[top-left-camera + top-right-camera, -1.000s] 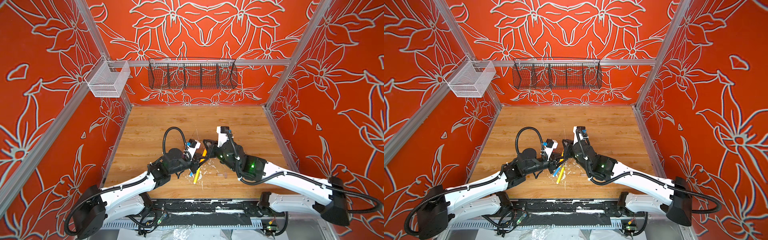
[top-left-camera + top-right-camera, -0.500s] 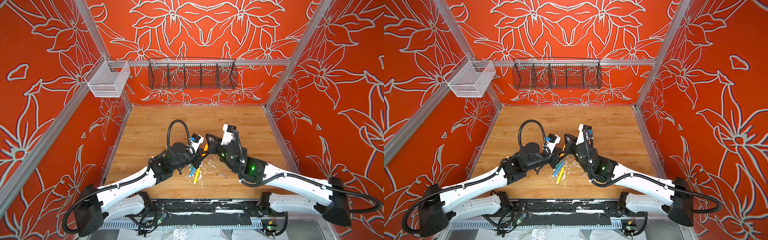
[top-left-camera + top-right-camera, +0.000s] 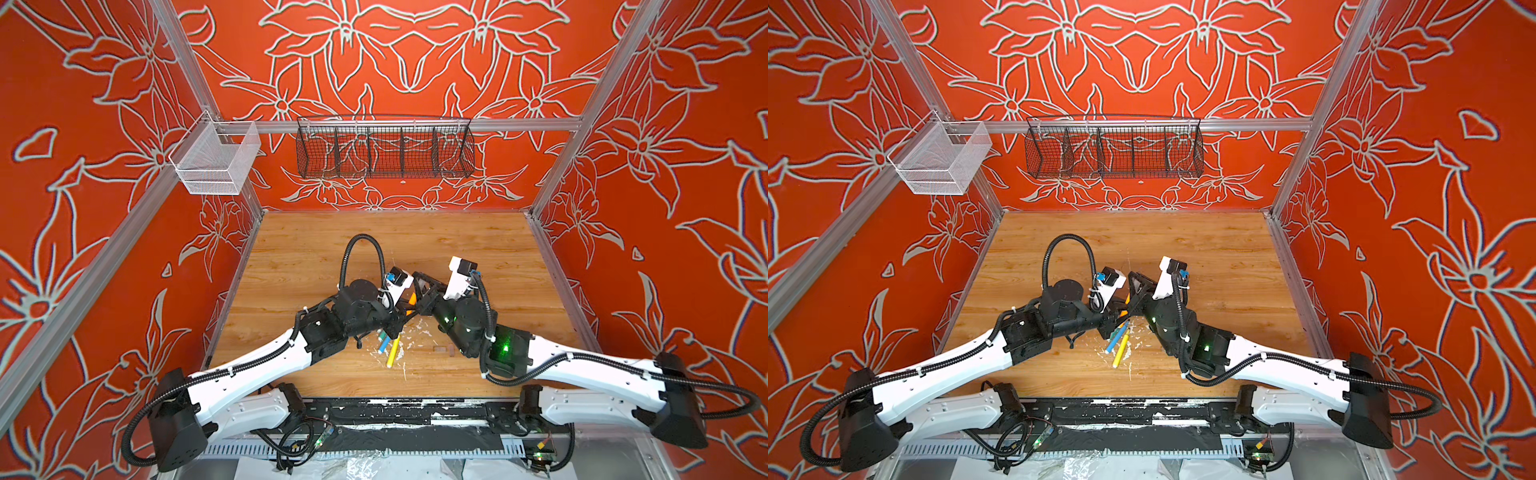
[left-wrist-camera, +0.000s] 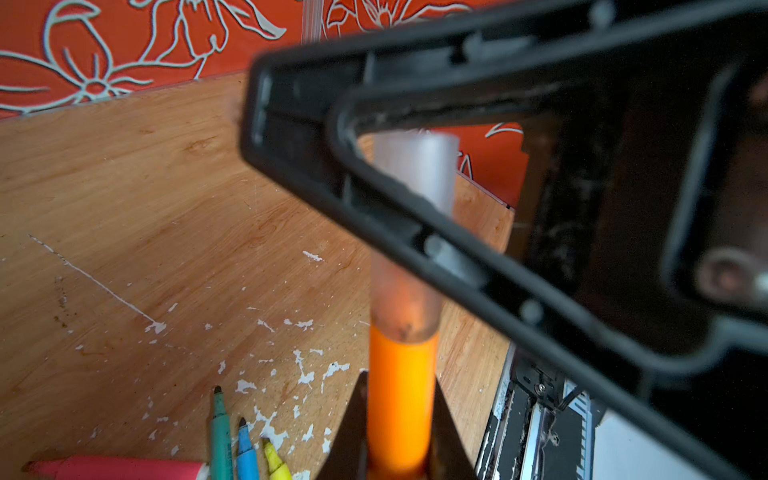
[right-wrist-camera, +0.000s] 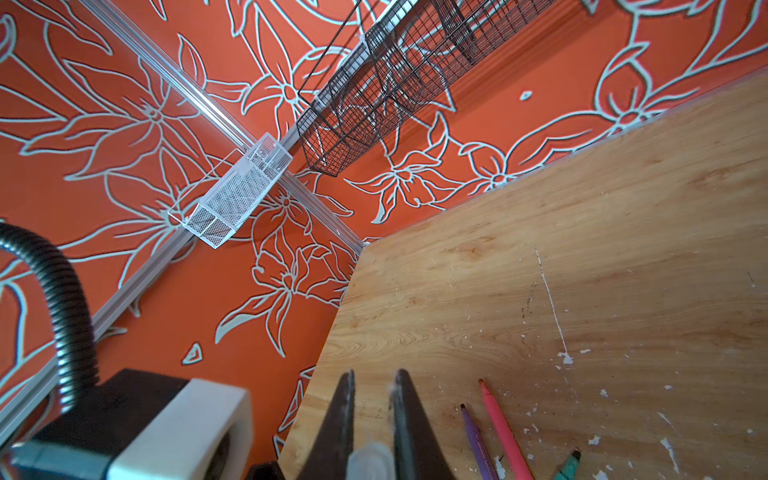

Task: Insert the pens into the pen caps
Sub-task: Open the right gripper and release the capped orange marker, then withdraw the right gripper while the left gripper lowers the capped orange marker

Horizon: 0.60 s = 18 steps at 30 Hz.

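Orange pen (image 4: 399, 399) gripped by left hand (image 4: 400, 376), clamped on the barrel. Clear cap (image 4: 405, 303) sits over its tip end; right hand (image 5: 374, 390) is clenched on that cap. Can't tell if it's fully seated. Both are held above the bench (image 3: 374, 245), near its front middle. On the bench below lie green pen (image 4: 220, 432), blue pen (image 4: 247, 449) and yellow pen (image 4: 275, 461) side by side. Pink pen (image 5: 505, 432) and purple pen (image 5: 478, 444) lie beside them, among white flecks (image 4: 305, 376).

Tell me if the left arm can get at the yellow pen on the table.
Probably not yet. The left fingers are shut on the orange pen, whose cap the right fingers pinch. The yellow pen lies bare on the table close by, so reach looks free once they let go.
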Each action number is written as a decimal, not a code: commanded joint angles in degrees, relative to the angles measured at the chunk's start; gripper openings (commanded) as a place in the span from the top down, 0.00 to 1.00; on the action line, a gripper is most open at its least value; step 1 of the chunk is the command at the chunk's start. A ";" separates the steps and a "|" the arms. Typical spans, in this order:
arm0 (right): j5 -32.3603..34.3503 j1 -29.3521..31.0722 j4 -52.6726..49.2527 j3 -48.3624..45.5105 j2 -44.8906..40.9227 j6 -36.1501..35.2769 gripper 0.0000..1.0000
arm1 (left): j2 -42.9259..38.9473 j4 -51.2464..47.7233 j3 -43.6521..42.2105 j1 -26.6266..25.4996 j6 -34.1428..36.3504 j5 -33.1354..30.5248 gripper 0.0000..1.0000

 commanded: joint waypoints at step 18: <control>-8.73 -7.67 -25.29 12.77 -9.59 -22.08 0.51 | -5.76 13.71 -11.55 5.60 -13.88 -25.09 1.00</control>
